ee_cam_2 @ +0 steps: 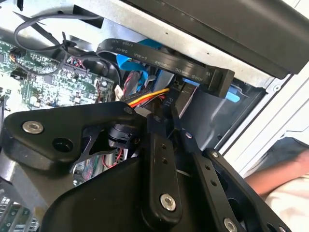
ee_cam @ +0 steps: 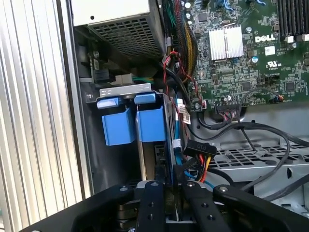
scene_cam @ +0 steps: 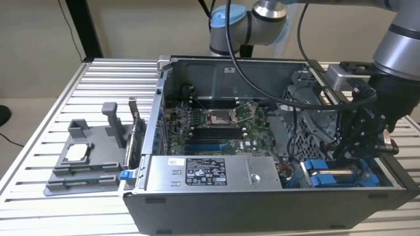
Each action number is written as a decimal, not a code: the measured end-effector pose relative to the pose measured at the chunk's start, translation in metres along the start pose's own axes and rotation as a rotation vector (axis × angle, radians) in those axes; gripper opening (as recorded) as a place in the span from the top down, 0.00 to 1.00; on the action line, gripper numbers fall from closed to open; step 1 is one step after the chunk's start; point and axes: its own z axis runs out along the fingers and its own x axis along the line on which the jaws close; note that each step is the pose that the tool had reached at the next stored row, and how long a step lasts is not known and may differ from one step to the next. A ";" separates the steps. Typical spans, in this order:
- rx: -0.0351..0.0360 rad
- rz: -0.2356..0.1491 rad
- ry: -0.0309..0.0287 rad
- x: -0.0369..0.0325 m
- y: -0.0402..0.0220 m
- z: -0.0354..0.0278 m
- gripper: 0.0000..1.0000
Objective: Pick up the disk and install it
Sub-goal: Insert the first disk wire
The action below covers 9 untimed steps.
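Note:
The disk (ee_cam: 145, 159) stands on edge in the drive bay at the front corner of the open computer case, on the exterior view's right. Its silver face and bright blue frame tabs (ee_cam: 150, 123) show in the first wrist view. In the exterior view the disk (scene_cam: 341, 176) lies low in the bay between blue pieces. My gripper (ee_cam: 169, 186) reaches down into that bay, and its black fingers (ee_cam: 149, 203) close on a black cable. In the second wrist view the gripper (ee_cam_2: 166, 118) sits beside red and yellow wires. In the exterior view the gripper (scene_cam: 351, 157) hangs right over the bay.
A grey power supply box (scene_cam: 210, 172) fills the case's front, beside the bay. Behind it lies the motherboard (scene_cam: 217, 123). Black cables and a power plug (ee_cam: 198, 150) crowd the disk's side. A grey fixture (scene_cam: 85, 157) rests on the slatted table. A person's arm (ee_cam_2: 270, 179) shows outside the case.

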 end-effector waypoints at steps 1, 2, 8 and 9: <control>-0.0001 0.000 -0.0001 0.0000 0.0000 0.0000 1.00; -0.0001 0.000 -0.0001 0.0000 0.0000 0.0000 1.00; -0.0006 0.000 0.0000 0.0000 0.0000 0.0000 1.00; -0.0006 0.000 0.0000 0.0000 0.0000 0.0000 1.00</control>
